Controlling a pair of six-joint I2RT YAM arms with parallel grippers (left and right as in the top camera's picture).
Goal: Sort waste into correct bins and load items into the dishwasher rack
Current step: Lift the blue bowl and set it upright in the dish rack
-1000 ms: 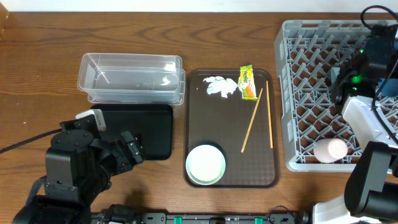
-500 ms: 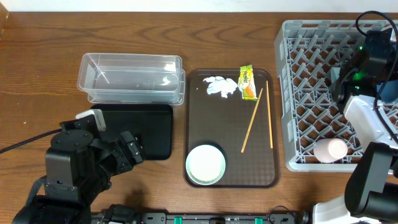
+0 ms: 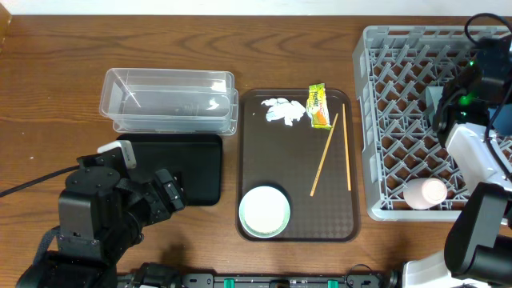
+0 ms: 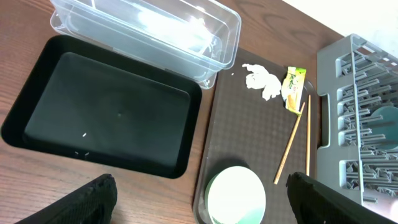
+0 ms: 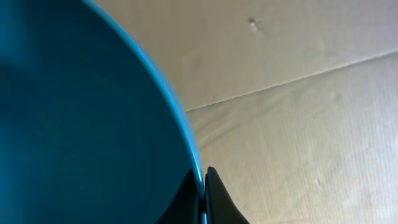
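Large blue bowl [image 5: 81, 124] being gripped by its rim in the right gripper [image 5: 203, 188].
The right gripper's two fingers are pinching the bowl's thin edge between them, with the bowl filling the space to their left. Overhead, the bowl is apparently hanging at the far right side of the dishwasher rack [image 3: 400, 120], though the arm is hiding most of it. The left gripper [image 4: 211, 200] is standing spread wide, gripping nothing. The black tray [image 4: 99, 106] is lying ahead to its left, and the white green-rimmed bowl [image 4: 236, 198] is sitting just ahead on the brown serving tray [image 4: 249, 124].
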